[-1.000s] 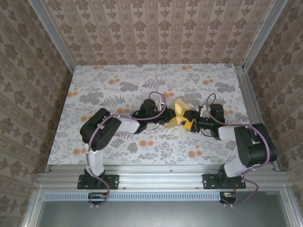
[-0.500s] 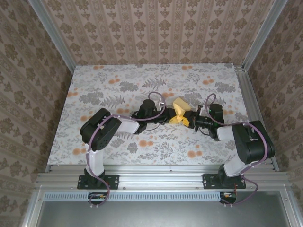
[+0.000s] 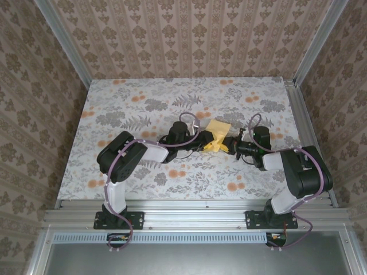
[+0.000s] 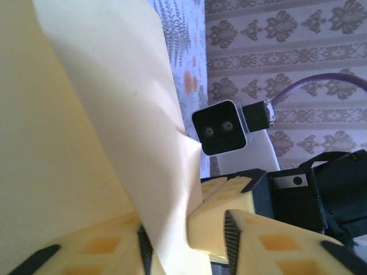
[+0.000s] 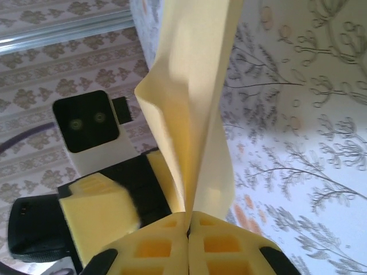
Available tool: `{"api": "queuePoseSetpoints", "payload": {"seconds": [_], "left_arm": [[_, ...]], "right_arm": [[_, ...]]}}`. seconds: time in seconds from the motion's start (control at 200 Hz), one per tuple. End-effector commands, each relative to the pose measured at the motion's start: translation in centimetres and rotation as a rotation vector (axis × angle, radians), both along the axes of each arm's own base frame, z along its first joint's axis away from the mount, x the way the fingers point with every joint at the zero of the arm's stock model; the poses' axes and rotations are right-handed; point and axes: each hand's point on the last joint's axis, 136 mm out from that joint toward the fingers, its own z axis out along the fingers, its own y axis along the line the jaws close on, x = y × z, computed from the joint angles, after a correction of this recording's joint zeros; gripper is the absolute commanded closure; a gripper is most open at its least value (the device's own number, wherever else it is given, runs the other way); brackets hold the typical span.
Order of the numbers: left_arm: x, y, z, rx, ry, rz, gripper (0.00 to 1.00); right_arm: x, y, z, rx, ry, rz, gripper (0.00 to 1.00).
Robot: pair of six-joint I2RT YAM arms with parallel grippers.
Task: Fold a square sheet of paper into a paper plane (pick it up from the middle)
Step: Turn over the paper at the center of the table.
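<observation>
At mid-table the left gripper has loosened, and its jaws now stand apart around the square sheet of paper, which is partly folded and held up between the two arms. The right gripper, open a second ago, has clamped onto the sheet's edge. This is likely a handover, freeing the left to regrip for the next fold.

Top cam sits high behind the arm bases (bottom of frame), tilted down over the whole desk. Wrist cams are nose-to-nose at mid-desk, very close: left looks past the left fingers at the right wrist cam, right looks past the right fingers at the left wrist cam. All three share the square sheet of paper between them.
</observation>
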Motion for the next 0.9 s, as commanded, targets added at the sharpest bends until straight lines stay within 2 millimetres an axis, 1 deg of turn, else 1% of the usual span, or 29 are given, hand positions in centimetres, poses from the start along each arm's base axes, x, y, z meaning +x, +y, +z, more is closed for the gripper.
{"api": "queuePoseSetpoints", "payload": {"seconds": [0.0, 0.06, 0.07, 0.085, 0.125, 0.16, 0.22, 0.305, 0.32, 0.34, 0.36, 0.385, 0.48, 0.505, 0.525, 0.56, 0.63, 0.645, 0.68, 0.69, 0.695, 0.73, 0.77, 0.85, 0.885, 0.895], "left_arm": [[0.2, 1.5, 0.3, 0.066, -0.043, -0.006, 0.54], [0.4, 2.3, 0.3, 0.132, -0.074, -0.012, 0.48], [0.5, 2.4, 0.7, 0.137, -0.089, -0.013, 0.47], [0.5, 2.6, 0.6, 0.16, -0.093, -0.017, 0.46], [0.6, 3.3, 0.9, 0.207, -0.115, -0.02, 0.43], [0.8, 3.9, 1.4, 0.239, -0.138, -0.022, 0.39], [1.1, 5.1, 1.8, 0.299, -0.168, -0.021, 0.37], [1.4, 6.6, 2.7, 0.374, -0.213, -0.023, 0.34], [1.4, 6.9, 2.8, 0.386, -0.222, -0.024, 0.33], [1.5, 7.2, 3.0, 0.4, -0.233, -0.023, 0.32], [1.6, 7.6, 3.3, 0.413, -0.246, -0.021, 0.31], [1.6, 8.1, 3.5, 0.431, -0.253, -0.019, 0.28], [2.0, 10.1, 4.4, 0.486, -0.28, -0.01, 0.26], [2.1, 10.8, 4.6, 0.495, -0.284, -0.001, 0.26], [2.2, 11.2, 4.7, 0.503, -0.281, 0.007, 0.22], [2.5, 12.2, 4.9, 0.513, -0.281, 0.023, 0.21], [2.7, 13.8, 5.4, 0.509, -0.276, 0.054, 0.2], [2.7, 14.2, 5.4, 0.507, -0.27, 0.059, 0.2], [2.8, 14.8, 5.6, 0.501, -0.264, 0.073, 0.2], [2.8, 15.0, 5.6, 0.501, -0.261, 0.076, 0.2], [2.8, 15.1, 5.6, 0.502, -0.259, 0.077, 0.2], [2.7, 15.7, 5.5, 0.501, -0.248, 0.083, 0.2], [2.6, 16.2, 5.6, 0.499, -0.239, 0.087, 0.2], [2.3, 17.0, 5.5, 0.486, -0.219, 0.09, 0.2], [1.9, 17.0, 5.3, 0.478, -0.21, 0.08, 0.2], [2.3, 17.7, 5.4, 0.477, -0.203, 0.098, 0.2]], "right_arm": [[-1.0, -0.5, -0.7, -0.148, -0.009, 0.063, 0.97], [-1.4, -1.2, -0.6, -0.268, -0.031, 0.104, 0.98], [-1.7, -1.3, -0.8, -0.29, -0.025, 0.111, 0.98], [-1.9, -1.6, -1.0, -0.322, -0.02, 0.124, 0.99], [-1.9, -2.3, -0.6, -0.413, -0.039, 0.144, 0.99], [-2.3, -3.0, -0.7, -0.479, -0.026, 0.163, 0.99], [-2.3, -4.2, -0.5, -0.579, -0.021, 0.174, 1.0], [-2.5, -6.1, -0.9, -0.737, 0.003, 0.183, 1.0], [-2.4, -6.4, -0.1, -0.759, -0.02, 0.174, 1.0], [-2.3, -6.9, 0.1, -0.807, -0.028, 0.168, 1.0], [-2.6, -7.4, 0.1, -0.861, -0.02, 0.177, 1.0], [-2.8, -8.1, 0.3, -0.936, -0.019, 0.185, 1.0], [-2.7, -10.3, 1.6, -1.19, -0.027, 0.195, 1.0], [-2.6, -10.7, 2.0, -1.247, -0.033, 0.198, 1.0], [-2.5, -11.0, 2.3, -1.29, -0.034, 0.2, 1.0], [-2.4, -11.3, 2.7, -1.358, -0.039, 0.209, 1.0], [-2.2, -11.5, 3.6, -1.5, -0.06, 0.235, 1.0], [-2.1, -11.4, 3.2, -1.534, -0.05, 0.26, 1.0], [-1.8, -11.2, 3.6, -1.597, -0.059, 0.273, 1.0], [-1.7, -11.0, 3.9, -1.612, -0.071, 0.275, 1.0], [-1.7, -10.9, 3.7, -1.623, -0.065, 0.286, 1.0], [-1.5, -10.4, 3.9, -1.671, -0.074, 0.31, 1.0], [-1.3, -9.8, 3.8, -1.721, -0.071, 0.339, 1.0], [-0.9, -8.0, 3.2, -1.787, -0.085, 0.404, 0.99], [-0.8, -6.9, 2.9, -1.818, -0.094, 0.442, 0.99], [-0.7, -6.6, 2.9, -1.824, -0.098, 0.45, 0.99]]}}
